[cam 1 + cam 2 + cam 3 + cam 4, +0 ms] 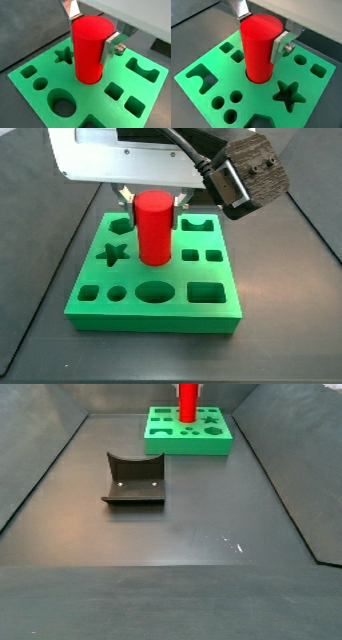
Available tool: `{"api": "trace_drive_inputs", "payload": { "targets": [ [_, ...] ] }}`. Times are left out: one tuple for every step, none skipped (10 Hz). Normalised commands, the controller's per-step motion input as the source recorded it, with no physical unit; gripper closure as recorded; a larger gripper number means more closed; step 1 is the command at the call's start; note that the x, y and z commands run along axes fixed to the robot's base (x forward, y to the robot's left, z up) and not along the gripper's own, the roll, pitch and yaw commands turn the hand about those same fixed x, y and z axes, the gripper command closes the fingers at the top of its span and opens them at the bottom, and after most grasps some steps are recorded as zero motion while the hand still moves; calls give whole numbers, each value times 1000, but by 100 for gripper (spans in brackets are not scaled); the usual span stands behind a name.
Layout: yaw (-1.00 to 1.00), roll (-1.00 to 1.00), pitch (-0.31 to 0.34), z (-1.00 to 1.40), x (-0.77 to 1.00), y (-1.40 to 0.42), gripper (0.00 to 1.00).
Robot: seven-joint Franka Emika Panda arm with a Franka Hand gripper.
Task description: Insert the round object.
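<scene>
The round object, a tall red cylinder (90,50), stands upright with its lower end in the round middle hole of the green block (87,102). It shows in both wrist views (260,47) and both side views (154,228) (189,399). My gripper (90,27) is above the block and shut on the cylinder near its top. One silver finger (110,47) presses on each side of it, also in the wrist view (260,27) and the side view (152,196). Most of the cylinder stands out above the block (160,318).
The green block (187,444) has several other cut-outs: a star (288,95), squares, rounds and an arch. It lies at the far end of the dark floor. The dark fixture (134,479) stands mid-floor, well apart from it. Dark walls close in the floor.
</scene>
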Motion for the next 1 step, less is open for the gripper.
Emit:
{"api": "trace_drive_inputs", "payload": {
  "targets": [
    [0,0,0,0,0,0,100]
  ]
}}
